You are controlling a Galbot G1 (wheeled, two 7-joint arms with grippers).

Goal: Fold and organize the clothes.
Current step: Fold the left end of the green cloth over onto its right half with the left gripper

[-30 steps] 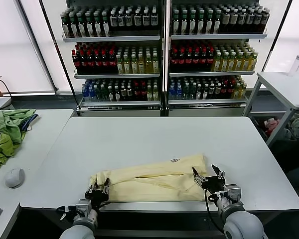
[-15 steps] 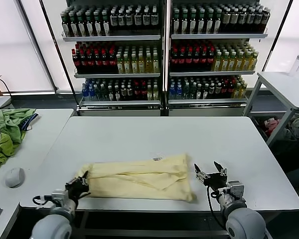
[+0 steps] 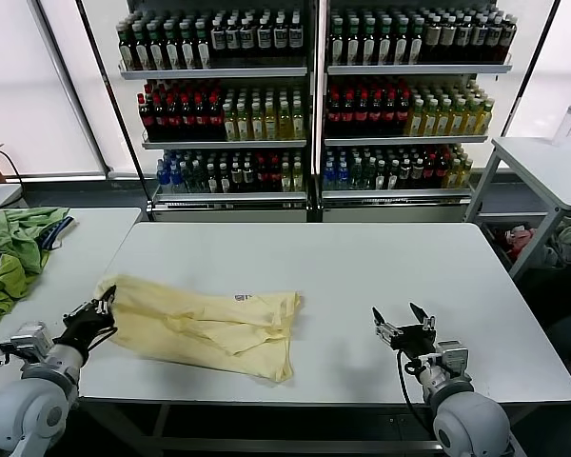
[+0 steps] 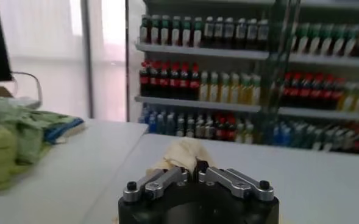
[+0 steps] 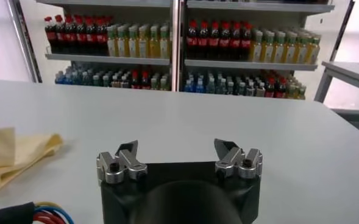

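The pale yellow T-shirt (image 3: 205,321) lies folded lengthwise and rumpled on the left half of the white table (image 3: 362,267), its small dark label facing up near the middle. My left gripper (image 3: 103,307) is shut on the shirt's left end at the table's left edge; in the left wrist view the yellow cloth (image 4: 182,155) bunches between its closed jaws (image 4: 192,171). My right gripper (image 3: 403,323) is open and empty near the table's front right, well clear of the shirt; in the right wrist view (image 5: 176,150) the shirt's end (image 5: 11,155) lies off to one side.
A heap of green and purple garments (image 3: 9,257) and a grey mouse sit on the neighbouring table at left. Drink shelves (image 3: 305,95) stand behind. Another white table (image 3: 547,167) is at right.
My left gripper has dragged the shirt leftward across the table, from the front centre to the left half. My right gripper has stayed open at front right.
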